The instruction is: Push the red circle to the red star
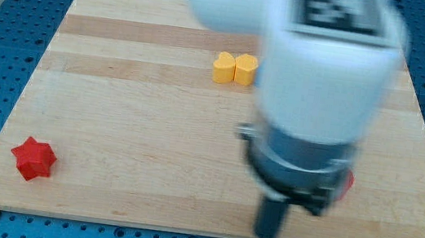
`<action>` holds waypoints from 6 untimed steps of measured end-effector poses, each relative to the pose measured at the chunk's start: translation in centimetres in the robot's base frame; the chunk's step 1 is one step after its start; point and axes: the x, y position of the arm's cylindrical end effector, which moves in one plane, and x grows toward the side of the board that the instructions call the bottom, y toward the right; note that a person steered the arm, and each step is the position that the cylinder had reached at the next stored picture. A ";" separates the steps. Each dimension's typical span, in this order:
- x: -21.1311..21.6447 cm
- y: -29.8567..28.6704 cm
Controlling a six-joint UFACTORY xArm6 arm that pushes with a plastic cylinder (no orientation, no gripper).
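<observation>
The red star point(33, 158) lies near the board's bottom-left corner. The red circle point(346, 184) shows only as a sliver at the view's right, mostly hidden behind my arm's blurred white and grey body. My tip point(265, 235) is near the board's bottom edge, to the left of and below the red circle; I cannot tell if it touches it. The star is far to the left of the tip.
Two yellow blocks point(234, 68) sit side by side at the top middle of the wooden board point(129, 124). The large arm body covers the upper right of the view. Blue perforated table surrounds the board.
</observation>
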 end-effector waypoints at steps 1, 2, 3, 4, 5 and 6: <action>-1.2 7.5; -4.1 11.5; -7.2 9.2; -8.2 3.3; -8.2 2.0; -6.8 1.9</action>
